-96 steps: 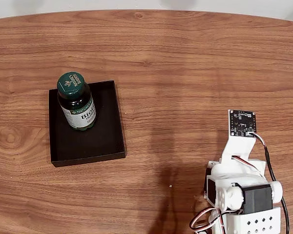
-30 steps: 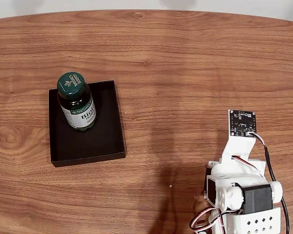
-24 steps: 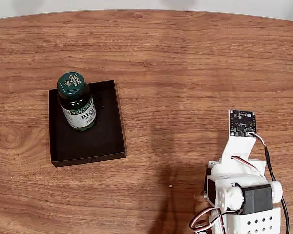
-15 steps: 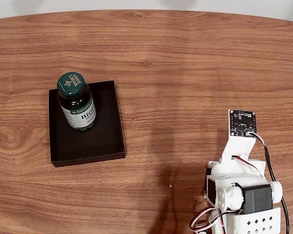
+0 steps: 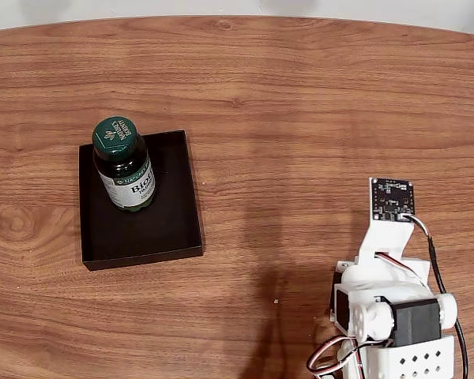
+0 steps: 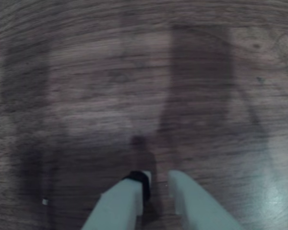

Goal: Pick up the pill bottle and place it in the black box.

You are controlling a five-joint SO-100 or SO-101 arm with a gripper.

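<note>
I see the pill bottle (image 5: 124,164) standing upright inside the black box (image 5: 170,229), well away from my gripper (image 6: 156,184), whose jaws sit nearly together, empty. I judge placement done; next, just park.

The fixed view looks steeply down from high above the brown wood-grain bench (image 5: 300,103), taking in the white arm (image 5: 387,308) at its lower right. The wrist view sits close over that bench (image 6: 134,72), facing down past the tool (image 6: 156,179). Both share the bench surface.
</note>
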